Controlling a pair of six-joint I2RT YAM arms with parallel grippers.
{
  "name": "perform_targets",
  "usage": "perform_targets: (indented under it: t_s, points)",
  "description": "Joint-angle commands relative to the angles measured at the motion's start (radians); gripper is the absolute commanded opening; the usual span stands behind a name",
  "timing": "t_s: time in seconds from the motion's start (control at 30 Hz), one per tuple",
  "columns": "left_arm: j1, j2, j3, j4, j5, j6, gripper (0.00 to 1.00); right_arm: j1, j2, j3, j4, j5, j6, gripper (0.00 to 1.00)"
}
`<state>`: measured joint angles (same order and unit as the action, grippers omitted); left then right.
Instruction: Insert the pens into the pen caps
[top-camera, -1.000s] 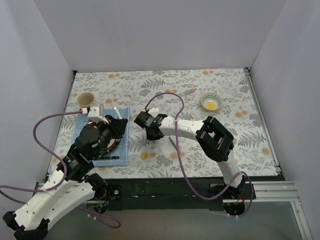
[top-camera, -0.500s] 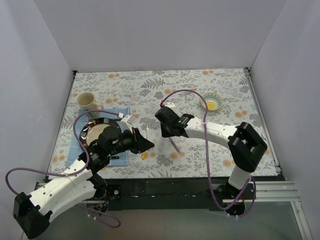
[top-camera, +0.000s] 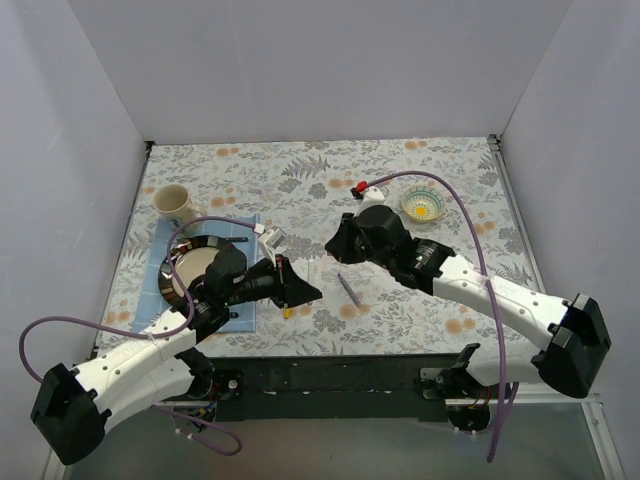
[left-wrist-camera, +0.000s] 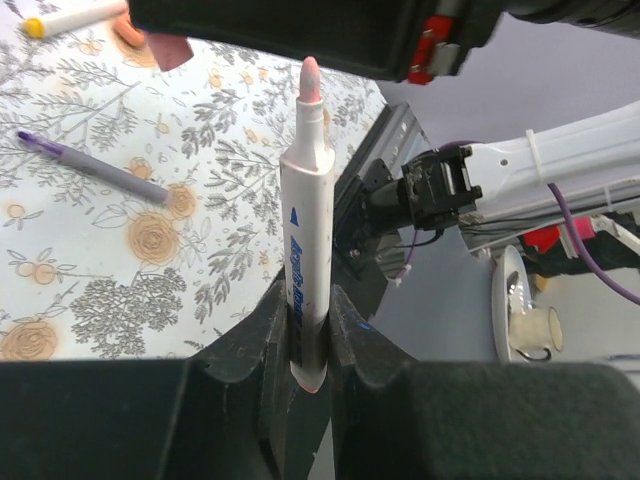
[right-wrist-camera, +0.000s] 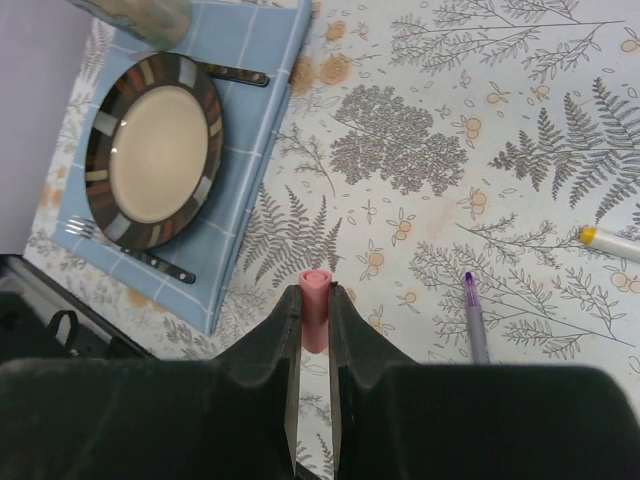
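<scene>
My left gripper is shut on the white pen with the pink tip, which points toward the right gripper. My right gripper is shut on a pink pen cap, held above the cloth just beyond the pen's tip. The purple pen lies on the cloth to the right of the left gripper. A pale pen with a yellow tip lies farther off. A small yellow cap sits on the cloth below the left gripper.
A striped plate with a fork and a knife rests on a blue mat at the left, a cup behind it. A small yellow-centred bowl stands at the back right. Purple cables loop over both arms.
My left arm swung right from over the plate to the middle of the table, carrying the pen. My right gripper rose and drew back to the right with the pink cap.
</scene>
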<state>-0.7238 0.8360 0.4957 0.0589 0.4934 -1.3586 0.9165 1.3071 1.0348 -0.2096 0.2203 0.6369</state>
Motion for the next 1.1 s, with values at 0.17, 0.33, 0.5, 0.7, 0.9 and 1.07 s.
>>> perform_targets:
  t_s: [0.17,0.33,0.5,0.7,0.9,1.07]
  points:
    - [0.0,0.021,-0.051,0.235,0.155,-0.066,0.0,0.001,-0.252,-0.208,0.303,-0.027,0.061,0.01]
    - [-0.002,0.058,-0.068,0.335,0.211,-0.106,0.0,0.001,-0.313,-0.254,0.388,-0.047,0.089,0.01]
    - [-0.008,0.092,-0.078,0.407,0.237,-0.137,0.0,0.001,-0.335,-0.271,0.43,-0.061,0.107,0.01]
    - [-0.017,0.112,-0.083,0.43,0.24,-0.139,0.0,0.001,-0.333,-0.269,0.467,-0.085,0.13,0.01]
    - [-0.023,0.121,-0.086,0.432,0.238,-0.139,0.0,0.002,-0.315,-0.266,0.495,-0.116,0.142,0.01]
    - [-0.023,0.12,-0.085,0.423,0.231,-0.132,0.0,0.002,-0.309,-0.265,0.498,-0.137,0.152,0.01]
